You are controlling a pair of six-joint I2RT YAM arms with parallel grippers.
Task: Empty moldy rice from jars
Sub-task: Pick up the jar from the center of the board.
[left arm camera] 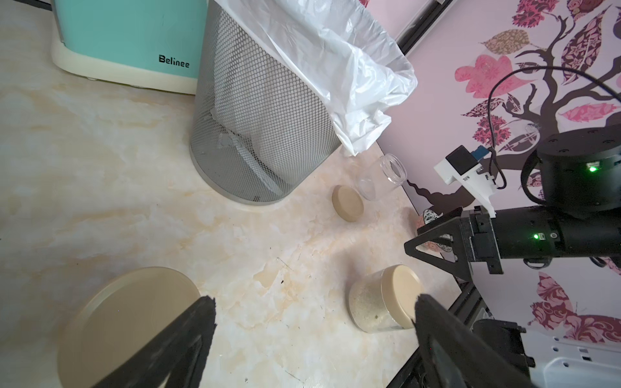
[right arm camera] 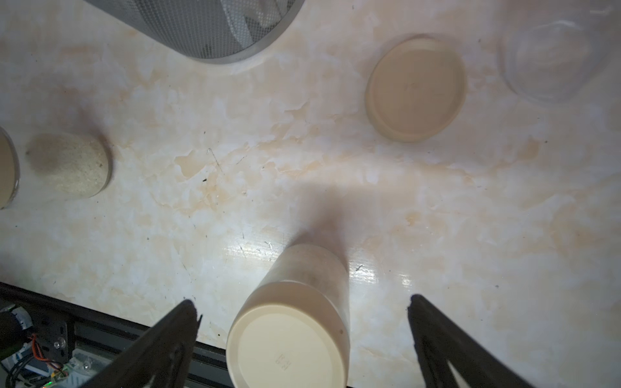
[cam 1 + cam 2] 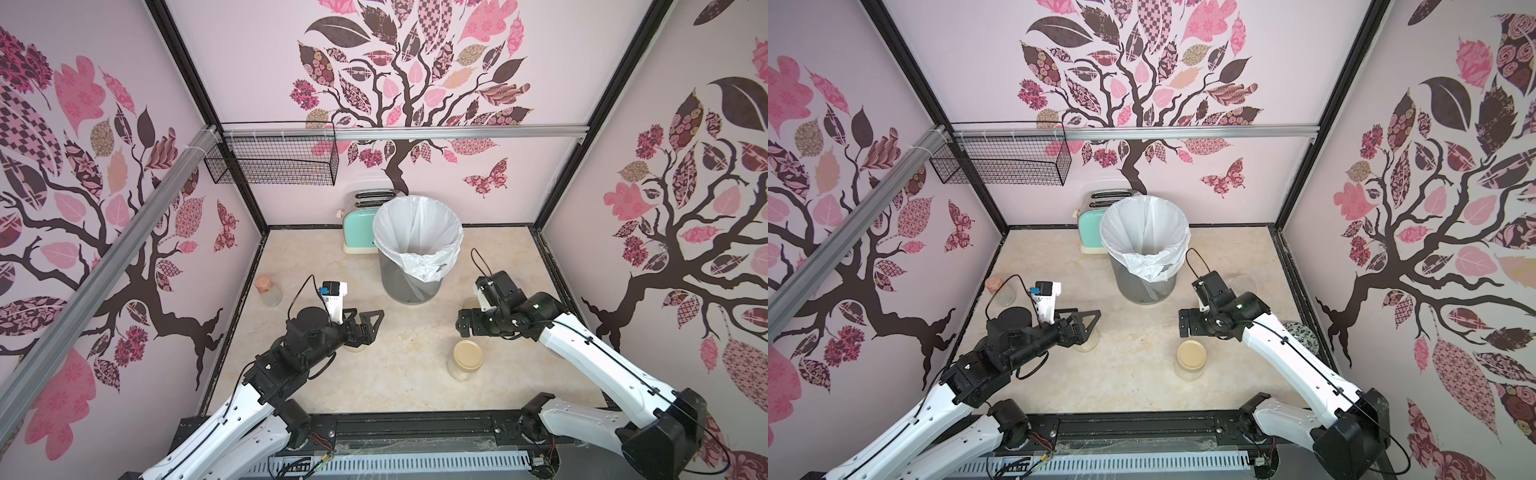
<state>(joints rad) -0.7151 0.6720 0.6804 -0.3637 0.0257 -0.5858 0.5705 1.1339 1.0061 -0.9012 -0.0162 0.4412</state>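
Right gripper (image 2: 304,304) hangs wide open and empty just above a lidded jar (image 2: 305,268) full of rice (image 1: 364,307), left gripper (image 1: 314,300) equally wide over another full jar (image 1: 127,319), so I'd reckon centre up, drop low, squeeze the glass, not the lid (image 2: 285,349).

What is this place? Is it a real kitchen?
Probably a pretend kitchen corner inside a robot test booth, not a real home. A mint toaster and a lined trash bin stand on a marble-look counter, but wallpapered panels in a metal frame box it in.
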